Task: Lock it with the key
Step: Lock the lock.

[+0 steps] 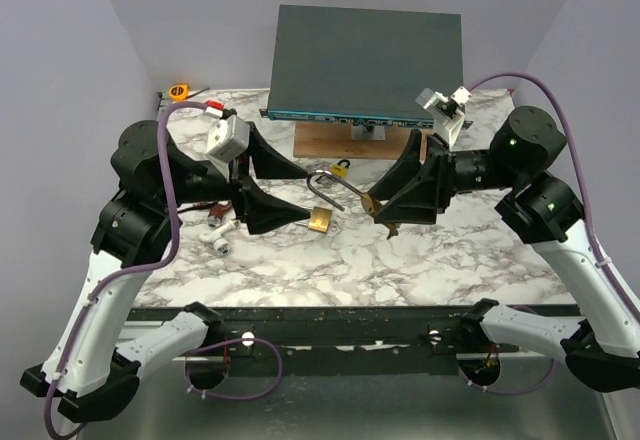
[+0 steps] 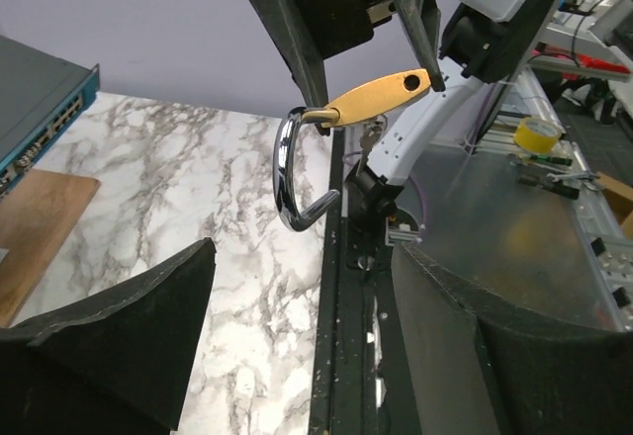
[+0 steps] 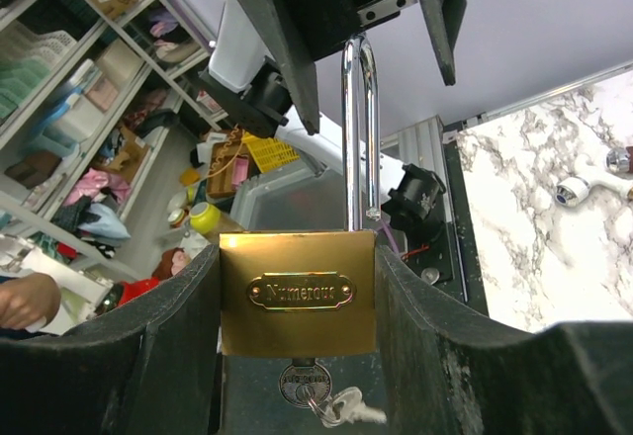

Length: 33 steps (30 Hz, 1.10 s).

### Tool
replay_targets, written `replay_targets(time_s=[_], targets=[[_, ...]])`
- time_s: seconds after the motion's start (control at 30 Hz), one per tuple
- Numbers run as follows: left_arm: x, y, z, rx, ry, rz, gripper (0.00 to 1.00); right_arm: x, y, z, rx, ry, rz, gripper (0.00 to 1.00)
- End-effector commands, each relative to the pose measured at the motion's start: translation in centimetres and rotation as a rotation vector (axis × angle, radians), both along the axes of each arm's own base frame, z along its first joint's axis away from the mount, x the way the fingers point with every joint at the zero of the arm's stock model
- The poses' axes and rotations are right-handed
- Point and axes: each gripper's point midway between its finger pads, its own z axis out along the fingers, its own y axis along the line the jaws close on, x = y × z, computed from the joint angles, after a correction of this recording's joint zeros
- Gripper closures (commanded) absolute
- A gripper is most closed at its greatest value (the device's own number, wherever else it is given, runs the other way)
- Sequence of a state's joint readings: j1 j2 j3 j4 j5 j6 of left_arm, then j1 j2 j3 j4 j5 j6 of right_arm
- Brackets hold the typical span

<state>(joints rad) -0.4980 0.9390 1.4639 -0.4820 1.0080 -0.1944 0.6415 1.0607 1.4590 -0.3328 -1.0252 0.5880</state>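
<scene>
Brass padlock, from above: we see the padlock (image 1: 369,203) held up over the marble table (image 1: 300,260) between the two arms, with its shackle (image 1: 322,190) pointing toward the left arm.
Right gripper, from above: the right gripper (image 1: 380,207) is clamped on the padlock's body.
Left gripper, from above: the left gripper (image 1: 307,195) is spread wide, and the shackle's bend is at its tips. We cannot tell whether they touch.
Other things, from above: a small yellow padlock (image 1: 341,169) sits by the wooden board (image 1: 330,140). A brass piece (image 1: 320,222) lies just beside the left gripper.
Left wrist: we find the left gripper (image 2: 302,257) far apart and holding nothing. Opposite it, the right gripper (image 2: 378,99) grips the padlock (image 2: 391,89) edge-on, and the free end of the shackle (image 2: 285,173) is out of the body.
Right wrist: the right gripper (image 3: 297,257) presses both sides of the padlock (image 3: 297,292). The key (image 3: 300,384) sits in the keyhole underneath. The shackle (image 3: 358,129) rises between the spread fingers of the left gripper (image 3: 376,89).
</scene>
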Motion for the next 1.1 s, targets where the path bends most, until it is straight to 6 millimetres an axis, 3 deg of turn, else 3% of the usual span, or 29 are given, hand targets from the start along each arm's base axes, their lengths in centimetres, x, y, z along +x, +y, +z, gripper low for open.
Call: replay_targets(time_s=[0.0, 0.37, 1.07], targets=[[-0.9, -0.3, 1.4, -0.031, -0.003, -0.083, 0.29, -1.7, -0.7, 2.0, 0.063, -0.054, 0.058, 0.84], [-0.3, -0.7, 1.0, -0.017, 0.126, -0.077, 0.44, 0.5, 0.3, -0.1, 0.016, -0.048, 0.0, 0.86], [1.3, -1.5, -0.1, 0.014, 0.272, -0.002, 0.7, 1.8, 0.8, -1.0, -0.003, -0.067, -0.041, 0.87]])
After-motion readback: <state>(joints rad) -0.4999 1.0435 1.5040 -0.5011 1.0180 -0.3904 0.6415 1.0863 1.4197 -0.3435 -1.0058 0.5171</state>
